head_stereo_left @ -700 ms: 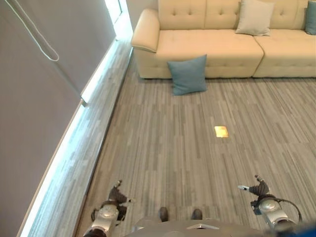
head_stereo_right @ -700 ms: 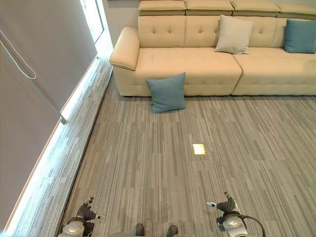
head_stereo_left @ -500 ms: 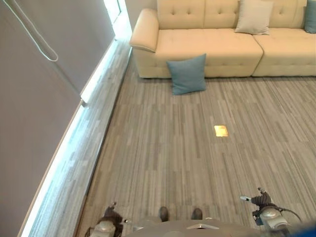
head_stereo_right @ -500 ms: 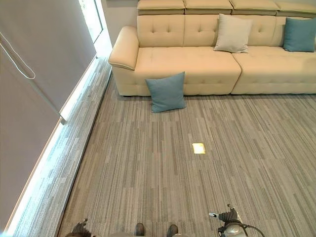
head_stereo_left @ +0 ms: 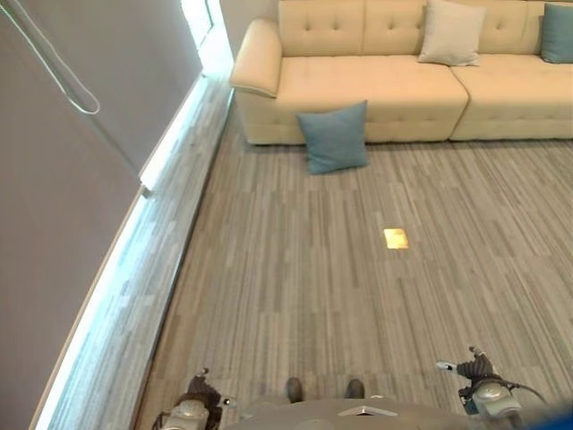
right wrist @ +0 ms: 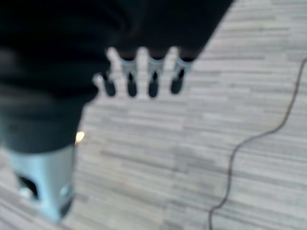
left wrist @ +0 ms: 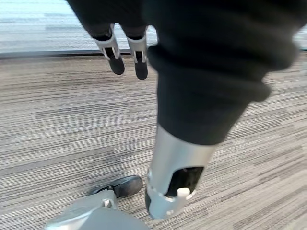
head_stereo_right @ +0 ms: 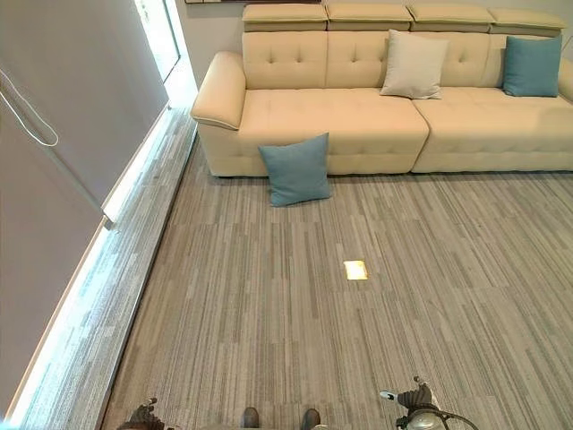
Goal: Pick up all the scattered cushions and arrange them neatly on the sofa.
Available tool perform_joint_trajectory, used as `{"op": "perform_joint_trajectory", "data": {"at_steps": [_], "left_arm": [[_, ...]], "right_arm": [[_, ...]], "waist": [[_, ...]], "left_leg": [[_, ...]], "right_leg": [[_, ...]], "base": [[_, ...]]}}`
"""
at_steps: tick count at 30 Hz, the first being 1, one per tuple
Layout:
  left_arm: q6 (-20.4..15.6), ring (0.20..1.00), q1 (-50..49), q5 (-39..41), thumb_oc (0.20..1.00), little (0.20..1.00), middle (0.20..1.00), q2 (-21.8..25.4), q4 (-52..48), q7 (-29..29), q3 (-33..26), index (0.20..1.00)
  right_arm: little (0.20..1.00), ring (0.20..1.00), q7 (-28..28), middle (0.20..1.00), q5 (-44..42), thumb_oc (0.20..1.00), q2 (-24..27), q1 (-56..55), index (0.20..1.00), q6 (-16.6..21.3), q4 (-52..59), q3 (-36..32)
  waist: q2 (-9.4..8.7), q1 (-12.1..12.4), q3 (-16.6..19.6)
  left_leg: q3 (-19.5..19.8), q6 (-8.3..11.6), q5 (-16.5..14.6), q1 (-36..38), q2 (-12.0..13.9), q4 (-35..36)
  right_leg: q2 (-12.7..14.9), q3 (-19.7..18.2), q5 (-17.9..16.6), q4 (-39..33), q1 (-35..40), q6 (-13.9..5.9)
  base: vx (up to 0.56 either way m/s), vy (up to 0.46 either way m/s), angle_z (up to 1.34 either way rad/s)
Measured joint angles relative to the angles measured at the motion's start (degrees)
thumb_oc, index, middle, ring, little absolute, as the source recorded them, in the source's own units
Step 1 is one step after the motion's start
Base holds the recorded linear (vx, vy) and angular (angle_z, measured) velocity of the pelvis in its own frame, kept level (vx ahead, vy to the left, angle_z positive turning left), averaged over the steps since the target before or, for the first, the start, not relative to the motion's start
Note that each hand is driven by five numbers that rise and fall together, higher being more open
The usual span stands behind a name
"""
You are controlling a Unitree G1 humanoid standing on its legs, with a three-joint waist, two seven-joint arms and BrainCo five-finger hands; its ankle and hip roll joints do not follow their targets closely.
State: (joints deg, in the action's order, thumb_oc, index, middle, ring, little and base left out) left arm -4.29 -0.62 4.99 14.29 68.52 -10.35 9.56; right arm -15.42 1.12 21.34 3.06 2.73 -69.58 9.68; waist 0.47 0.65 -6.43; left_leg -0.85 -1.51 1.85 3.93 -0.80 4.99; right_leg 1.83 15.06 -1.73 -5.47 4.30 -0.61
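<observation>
- A square teal fabric cushion (head_stereo_right: 297, 169) leans on the floor against the cream tufted sofa (head_stereo_right: 376, 116), far ahead of both robot hands.
- Left robot hand (left wrist: 125, 50) and right robot hand (right wrist: 144, 72) hang low, fingers straight, holding nothing.

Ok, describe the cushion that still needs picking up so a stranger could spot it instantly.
Find the long cream tufted sofa along the far wall. At its left end, the square teal fabric cushion stands on the grey striped carpet, leaning against the sofa's front. It's the only cushion on the floor.

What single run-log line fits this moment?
teal cushion: floor, against sofa | left robot hand: open, empty | right robot hand: open, empty
</observation>
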Motion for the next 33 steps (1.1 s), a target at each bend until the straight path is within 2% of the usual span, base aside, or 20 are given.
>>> {"op": "perform_joint_trajectory", "data": {"at_steps": [6,10,12,13,14,16,17,19,22,23,25,27,30,31,32,33], "left_arm": [[0.02,1.000,1.46,-0.03,1.000,1.000,1.000,-0.06,-0.01,0.09,1.91,1.000],[0.00,1.000,2.42,-0.05,1.000,1.000,1.000,-0.01,-0.27,0.50,2.89,1.000],[-0.02,1.000,3.41,-0.05,1.000,1.000,1.000,0.18,-0.22,0.52,2.89,1.000],[-0.06,1.000,4.03,-0.05,1.000,1.000,1.000,0.18,-0.25,0.54,2.91,1.000],[-0.05,1.000,5.29,-0.03,1.000,1.000,1.000,-0.13,0.13,0.62,3.15,1.000],[-0.18,1.000,6.45,0.04,1.000,1.000,1.000,-0.10,0.22,0.48,3.11,1.000],[-0.20,1.000,7.03,0.03,1.000,1.000,1.000,0.03,0.19,0.52,3.23,1.000],[-0.16,1.000,6.90,0.01,1.000,1.000,1.000,-0.10,0.32,0.55,3.25,1.000],[-0.15,1.000,6.87,-0.16,1.000,1.000,1.000,-0.43,1.72,1.28,3.98,1.000],[0.02,1.000,7.07,-0.15,1.000,1.000,1.000,-0.61,2.75,1.28,3.97,1.000],[0.16,1.000,5.76,-0.14,1.000,1.000,1.000,-0.49,3.08,1.30,3.81,1.000],[0.37,1.000,4.59,-0.16,1.000,1.000,1.000,-0.44,3.67,1.28,3.08,1.000],[0.45,1.000,3.78,-0.17,1.000,1.000,1.000,-0.40,3.76,1.29,2.78,1.000],[0.43,1.000,3.71,-0.18,1.000,1.000,1.000,-0.33,4.12,1.30,2.65,1.000],[0.43,1.000,2.88,-0.18,1.000,1.000,1.000,-0.53,4.16,1.23,2.87,1.000],[0.46,1.000,2.24,-0.26,1.000,1.000,1.000,-0.11,4.12,1.27,2.77,1.000]], "right_arm": [[1.000,1.000,0.08,1.000,0.02,1.000,-0.08,0.61,1.000,-0.01,-0.01,0.30],[1.000,1.000,0.12,1.000,0.04,1.000,-0.12,0.77,1.000,0.02,-0.01,1.54],[1.000,1.000,0.13,1.000,-0.04,1.000,-0.50,1.27,1.000,0.07,-0.63,1.53],[1.000,1.000,0.21,1.000,-0.05,1.000,-0.63,1.60,1.000,0.02,-0.67,1.63],[1.000,1.000,0.19,1.000,-0.43,1.000,-0.54,2.34,1.000,0.11,-0.66,1.55],[1.000,1.000,0.37,1.000,-0.60,1.000,-0.62,2.86,1.000,0.01,-1.69,1.65],[1.000,1.000,0.59,1.000,-0.96,1.000,-0.59,3.00,1.000,-0.03,-2.35,1.78],[1.000,1.000,0.93,1.000,-1.06,1.000,-0.70,3.18,1.000,-0.23,-2.63,2.37],[1.000,1.000,1.40,1.000,-1.03,1.000,-0.83,3.69,1.000,-0.66,-4.60,2.81],[1.000,1.000,1.47,1.000,-1.02,1.000,-0.87,4.10,1.000,-1.06,-4.61,2.78],[1.000,1.000,1.57,1.000,-0.97,1.000,-1.03,4.66,1.000,-1.10,-4.63,3.00],[1.000,1.000,1.70,1.000,-0.88,1.000,-1.19,4.89,1.000,-1.08,-4.68,3.35],[1.000,1.000,1.73,1.000,-0.84,1.000,-1.15,3.58,1.000,-1.24,-4.76,4.04],[1.000,1.000,1.81,1.000,-0.64,1.000,-1.38,3.20,1.000,-1.28,-5.89,4.06],[1.000,1.000,1.93,1.000,-0.18,1.000,-1.54,3.04,1.000,-1.46,-6.75,3.89],[1.000,1.000,1.97,1.000,0.12,1.000,-2.24,3.17,1.000,-1.51,-6.49,4.31]], "waist": [[0.04,-0.05,0.01],[-0.41,-0.01,-0.47],[-1.68,0.24,-2.15],[-2.55,0.67,-2.88],[-3.24,0.31,-4.37],[-3.68,0.81,-5.78],[-3.81,0.70,-6.15],[-3.37,1.00,-6.58],[-2.31,1.41,-6.29],[-1.74,2.41,-6.38],[-0.99,4.22,-6.10],[-1.25,6.13,-5.72],[-1.85,5.36,-3.78],[-2.08,5.43,-2.81],[-1.74,6.63,-2.44],[-2.54,6.37,-2.06]], "left_leg": [[-0.16,0.42,0.06,-0.23,0.59,-0.02],[-0.14,1.70,-0.72,-2.41,1.34,-3.03],[0.06,3.08,-1.35,-5.46,1.12,-9.63],[0.09,4.38,-0.72,-6.65,0.75,-11.98],[1.41,5.69,-0.42,-11.16,0.13,-19.57],[1.75,7.39,0.48,-14.41,-0.09,-25.05],[1.63,7.46,0.24,-15.72,-0.08,-26.95],[1.53,7.23,0.38,-16.38,0.52,-22.79],[2.04,8.11,2.26,-14.79,0.19,-4.56],[3.22,8.71,3.40,-15.48,0.51,0.49],[4.78,8.89,4.31,-16.79,1.64,0.41],[4.94,8.57,4.22,-17.07,1.64,-2.64],[5.11,7.95,4.81,-16.66,1.10,-5.80],[5.20,6.62,4.21,-15.38,0.50,-6.19],[3.25,3.12,6.28,-12.62,1.63,-4.10],[1.40,1.25,5.61,-10.97,0.75,-3.44]], "right_leg": [[-0.58,-0.15,0.32,0.00,-0.29,0.28],[-1.36,-0.23,0.53,-0.01,-0.99,1.04],[-1.08,-0.60,1.13,-0.04,-1.10,2.04],[-0.59,-0.73,0.90,0.06,-0.89,2.56],[-0.25,-0.89,0.80,0.08,-1.04,3.79],[-0.07,-1.07,0.92,0.03,-0.76,4.34],[-0.01,-1.02,0.95,0.03,-0.80,4.42],[-0.33,-0.71,1.55,0.02,-0.76,5.33],[-0.84,-1.17,1.73,0.01,-0.89,5.18],[-1.94,-2.20,1.86,-0.01,-1.03,5.30],[-3.65,-4.12,2.38,-0.01,-0.66,5.48],[-3.80,-6.63,3.19,0.03,0.65,5.75],[-3.53,-6.85,5.29,0.32,2.29,4.66],[-2.93,-7.78,6.89,1.83,2.05,3.39],[-2.46,-8.42,9.40,7.14,0.61,2.11],[-0.68,-7.99,10.98,12.63,-1.17,-0.76]], "base": [[0.01,-0.128,-0.02],[-0.02,-0.125,0.02],[-0.03,-0.096,0.01],[0.02,-0.139,0.06],[0.07,-0.066,0.05],[0.09,-0.042,0.09],[0.15,-0.010,-0.08],[0.31,0.038,-0.08],[0.32,0.072,-0.04],[0.27,0.083,-0.29],[0.37,0.122,-0.58],[0.23,0.101,-0.78],[0.33,0.217,-0.18],[0.21,0.166,-0.51],[0.18,0.172,-0.83],[0.34,0.321,-0.89]]}}
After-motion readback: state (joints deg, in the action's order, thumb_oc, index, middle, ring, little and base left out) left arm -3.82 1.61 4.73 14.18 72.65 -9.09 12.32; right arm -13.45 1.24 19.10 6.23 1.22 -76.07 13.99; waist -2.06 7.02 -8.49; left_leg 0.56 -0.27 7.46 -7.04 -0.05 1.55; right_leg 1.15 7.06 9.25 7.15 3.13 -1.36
